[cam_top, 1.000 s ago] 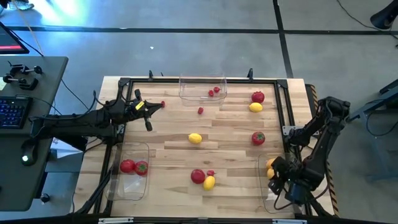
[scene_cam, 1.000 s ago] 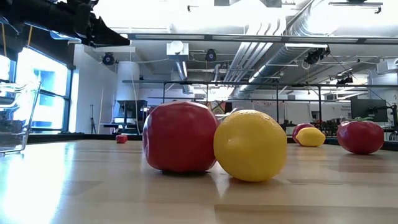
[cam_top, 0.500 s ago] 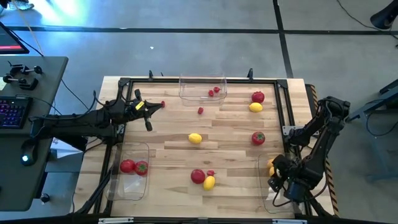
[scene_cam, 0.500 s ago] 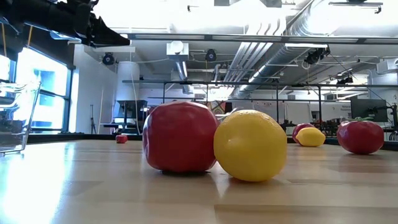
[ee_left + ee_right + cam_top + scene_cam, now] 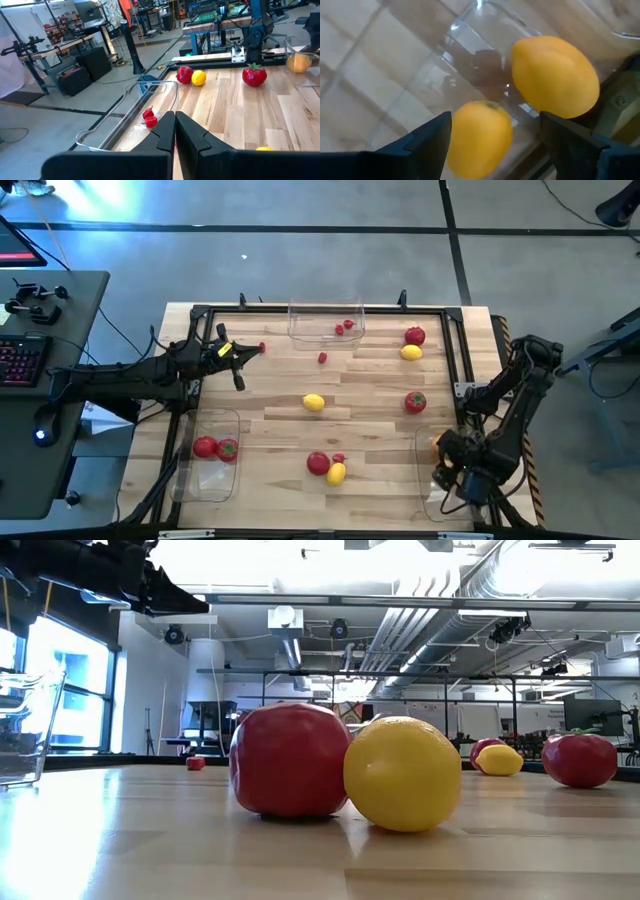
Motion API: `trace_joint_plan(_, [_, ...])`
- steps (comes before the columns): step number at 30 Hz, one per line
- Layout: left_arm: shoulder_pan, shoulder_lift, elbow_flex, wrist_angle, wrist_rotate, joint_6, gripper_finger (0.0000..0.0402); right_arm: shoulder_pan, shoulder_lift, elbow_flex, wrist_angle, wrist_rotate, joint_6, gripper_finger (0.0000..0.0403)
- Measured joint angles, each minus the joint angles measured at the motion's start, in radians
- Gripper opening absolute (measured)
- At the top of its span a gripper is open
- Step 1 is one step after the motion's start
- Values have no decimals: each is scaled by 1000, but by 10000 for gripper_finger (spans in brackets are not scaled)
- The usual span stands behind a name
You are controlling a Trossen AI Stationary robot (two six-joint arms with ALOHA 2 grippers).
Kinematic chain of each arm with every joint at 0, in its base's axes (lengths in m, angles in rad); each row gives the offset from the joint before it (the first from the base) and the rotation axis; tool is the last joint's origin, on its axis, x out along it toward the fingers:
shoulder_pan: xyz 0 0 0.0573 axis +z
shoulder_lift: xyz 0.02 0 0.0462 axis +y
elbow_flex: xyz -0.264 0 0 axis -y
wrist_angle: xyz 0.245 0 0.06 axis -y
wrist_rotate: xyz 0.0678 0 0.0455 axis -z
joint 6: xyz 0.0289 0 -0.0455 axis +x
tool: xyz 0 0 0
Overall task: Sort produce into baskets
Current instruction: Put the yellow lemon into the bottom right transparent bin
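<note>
The wooden table (image 5: pixel 370 395) carries three clear baskets: a far basket (image 5: pixel 326 323) holding small red berries, a near-left basket (image 5: pixel 207 467) holding two tomatoes, and a near-right basket (image 5: pixel 438 476) at which the right arm is working. Compared with a second ago, the right gripper (image 5: pixel 448 477) sits slightly further over the near-right basket, and the orange-yellow fruit visible at its edge is now more covered by the arm; nothing else on the table has shifted. The right wrist view shows the fingers (image 5: pixel 427 142) spread wide apart, with two lemons (image 5: pixel 555 76) lying free between and beyond them against the clear basket wall, neither one pinched. In my judgement a lemon has just been let go into this basket and that delivery is complete. The left gripper (image 5: pixel 236 352) hangs over the far-left part of the table; the left wrist view shows its fingers (image 5: pixel 162 132) pressed together, and a tiny red berry appears at its tip in the high view, though whether it is actually pinched cannot be confirmed. Outstanding items: a tomato (image 5: pixel 414 336) and lemon at far right, a tomato at mid right, a lemon (image 5: pixel 314 402) at centre, a tomato, lemon and berry grouped at near centre (image 5: pixel 318 463), and a loose berry (image 5: pixel 322 358) near the far basket. The sort is roughly half done.
</note>
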Motion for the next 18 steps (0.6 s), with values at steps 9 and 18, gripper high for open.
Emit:
trace_joint_plan(9, [0,0,0,0,0,0,0,0,0,130,-163,156,-78,291])
trace_joint_plan(18, [0,0,0,0,0,1,0,-22,-38,161,-329,430,-129,246])
